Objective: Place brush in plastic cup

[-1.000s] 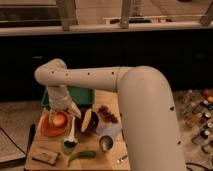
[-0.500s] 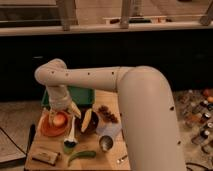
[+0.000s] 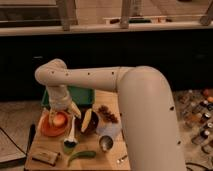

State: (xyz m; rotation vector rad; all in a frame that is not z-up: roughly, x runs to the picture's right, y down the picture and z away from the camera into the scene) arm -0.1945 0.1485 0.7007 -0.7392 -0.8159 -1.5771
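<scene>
The brush [image 3: 72, 131] has a slim white handle and slants down from my gripper, with its dark lower end at the small green plastic cup [image 3: 68, 146]. The cup stands near the front left of the wooden table [image 3: 112, 152]. I cannot tell whether the brush tip is inside the cup or just at its rim. My gripper [image 3: 66, 113] hangs at the end of the white arm, over the left side of the table, just above the brush's upper end and above the orange plate [image 3: 46, 129].
An orange fruit [image 3: 59, 120] lies on the plate. A banana [image 3: 86, 120] rests in a dark bowl [image 3: 95, 126]. A silver metal cup [image 3: 105, 143], a green cucumber [image 3: 82, 156], a brown block [image 3: 44, 156] and a green bin [image 3: 82, 95] surround the cup. Bottles [image 3: 200, 117] stand at the right.
</scene>
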